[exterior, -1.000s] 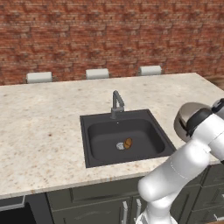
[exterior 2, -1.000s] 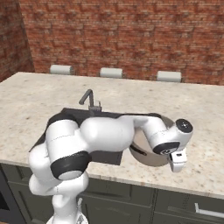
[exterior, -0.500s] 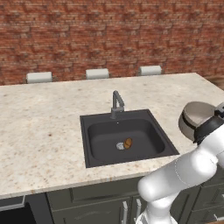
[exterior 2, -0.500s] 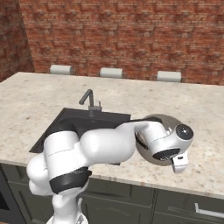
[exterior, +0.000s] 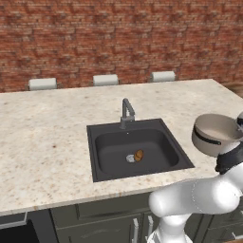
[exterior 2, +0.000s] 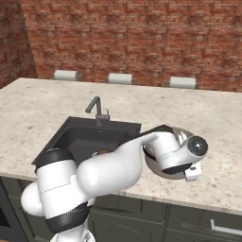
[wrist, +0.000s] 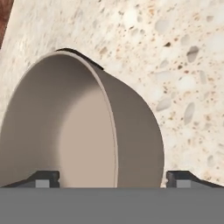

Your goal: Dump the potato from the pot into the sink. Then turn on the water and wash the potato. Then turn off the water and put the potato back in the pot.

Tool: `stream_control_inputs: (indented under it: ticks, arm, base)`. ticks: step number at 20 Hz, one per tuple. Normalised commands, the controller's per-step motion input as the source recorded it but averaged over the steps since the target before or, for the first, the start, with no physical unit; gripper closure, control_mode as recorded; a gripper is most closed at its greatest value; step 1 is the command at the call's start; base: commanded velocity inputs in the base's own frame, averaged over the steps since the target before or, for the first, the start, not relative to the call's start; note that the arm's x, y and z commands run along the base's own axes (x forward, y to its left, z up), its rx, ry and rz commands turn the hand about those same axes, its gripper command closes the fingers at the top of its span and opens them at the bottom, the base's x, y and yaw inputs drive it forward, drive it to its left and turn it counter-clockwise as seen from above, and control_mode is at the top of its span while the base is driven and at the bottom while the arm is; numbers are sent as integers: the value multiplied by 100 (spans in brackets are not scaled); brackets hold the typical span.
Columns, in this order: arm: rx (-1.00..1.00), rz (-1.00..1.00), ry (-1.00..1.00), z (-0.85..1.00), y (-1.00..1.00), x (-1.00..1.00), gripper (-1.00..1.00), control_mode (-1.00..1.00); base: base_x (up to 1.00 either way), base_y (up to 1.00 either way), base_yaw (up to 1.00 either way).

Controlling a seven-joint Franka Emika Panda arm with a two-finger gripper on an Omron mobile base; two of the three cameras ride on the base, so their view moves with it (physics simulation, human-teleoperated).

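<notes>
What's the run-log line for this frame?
step: pot set down | potato: in sink, by drain | pot: empty, on counter right of sink | end effector: open, straddling pot wall | faucet: no water

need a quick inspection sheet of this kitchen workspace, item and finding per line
surface: speckled beige stone counter, bare apart from what is listed here.
sink: black basin set in the counter, grey faucet at its back edge, no water seen running.
potato: orange-brown lump on the sink floor, right beside the silver drain.
pot: grey pot on the counter right of the sink, empty inside.
clutter: nothing seen.
end effector: open, one fingertip on each side of the pot's wall.
cables: nothing seen.
surroundings: red brick wall, three white chair backs behind the counter, dark cabinets below.
</notes>
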Motion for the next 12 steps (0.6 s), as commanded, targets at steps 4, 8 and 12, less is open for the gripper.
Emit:
stream_control_inputs:
  ticks: [4, 8, 12]
  arm:
    - [0, 0, -14, 56, 11, 1, -100, -100]
    - [0, 0, -3, 73, 16, -23, -100, -100]
    - [0, 0, 0, 69, 27, -30, -100, -100]
  base:
    - [0, 0, 0]
    - [0, 0, 0]
    - [0, 0, 0]
